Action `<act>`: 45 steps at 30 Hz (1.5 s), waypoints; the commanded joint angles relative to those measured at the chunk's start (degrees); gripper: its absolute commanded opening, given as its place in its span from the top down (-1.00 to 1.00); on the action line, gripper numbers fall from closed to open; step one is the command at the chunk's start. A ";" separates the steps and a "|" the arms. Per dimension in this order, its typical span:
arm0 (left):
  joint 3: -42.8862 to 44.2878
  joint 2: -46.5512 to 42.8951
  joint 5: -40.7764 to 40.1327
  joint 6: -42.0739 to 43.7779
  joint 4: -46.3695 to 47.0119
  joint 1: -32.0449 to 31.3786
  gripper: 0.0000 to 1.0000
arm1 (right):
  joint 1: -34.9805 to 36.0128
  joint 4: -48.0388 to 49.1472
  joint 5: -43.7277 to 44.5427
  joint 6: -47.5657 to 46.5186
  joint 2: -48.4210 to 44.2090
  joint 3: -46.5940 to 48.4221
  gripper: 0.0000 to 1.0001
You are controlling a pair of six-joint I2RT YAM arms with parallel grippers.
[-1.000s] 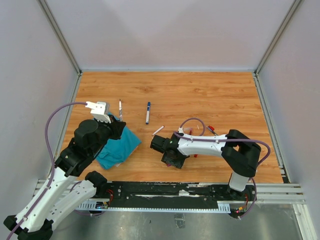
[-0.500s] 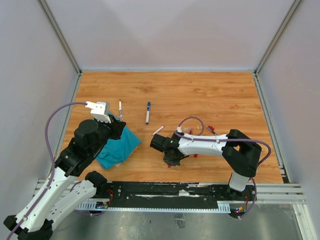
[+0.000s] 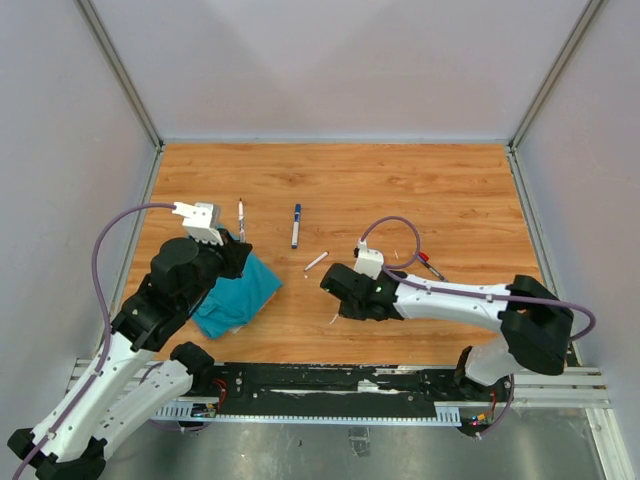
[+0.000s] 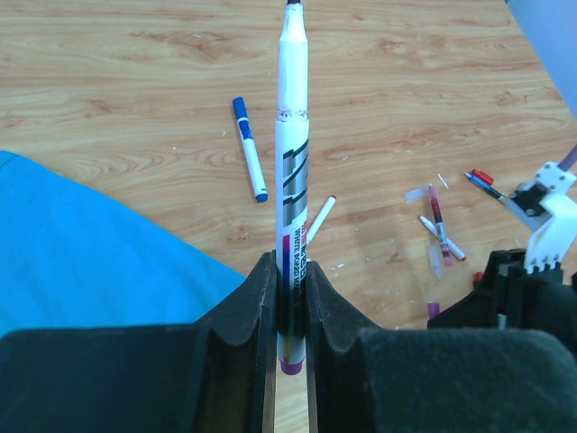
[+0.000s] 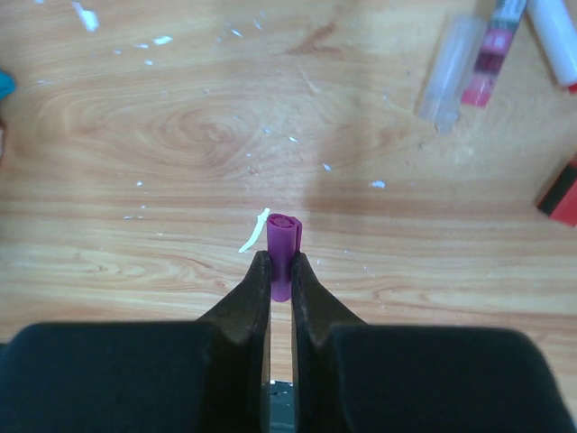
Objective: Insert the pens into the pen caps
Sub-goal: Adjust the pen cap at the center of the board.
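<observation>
My left gripper point(image 4: 290, 271) is shut on a white pen point(image 4: 291, 180) with a purple end; the pen points away over the table, tip bare. From above, that pen point(image 3: 241, 215) sticks out past the left gripper point(image 3: 232, 252). My right gripper point(image 5: 280, 266) is shut on a purple pen cap point(image 5: 281, 236), held above the wood; in the top view the right gripper point(image 3: 332, 288) sits mid-table. A blue-capped pen point(image 3: 296, 226) and a small white pen point(image 3: 316, 262) lie between the arms. More pens point(image 4: 439, 230) lie crossed at the right.
A teal cloth point(image 3: 235, 290) lies under the left arm. A clear cap point(image 5: 448, 77), a pink-tipped pen point(image 5: 487, 54) and a red piece point(image 5: 561, 194) lie ahead of the right gripper. A red-and-black pen point(image 3: 430, 265) lies further right.
My right gripper went from open to shut on the purple cap, then rose from the table as the right arm stretched out to the right. The left arm and its pen have not moved.
</observation>
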 commanded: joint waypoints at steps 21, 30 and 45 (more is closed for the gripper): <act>-0.02 2.32 -0.20 0.80 1.67 0.19 0.99 | -12.74 12.51 -30.36 -51.49 1.02 -5.73 0.98; 0.07 2.59 -0.15 0.88 1.79 0.19 0.99 | -12.74 11.39 -28.53 -52.27 5.14 -4.91 0.93; 0.06 2.56 -0.08 0.88 1.96 0.17 0.99 | -11.86 8.24 -23.95 -53.85 12.16 -3.64 0.63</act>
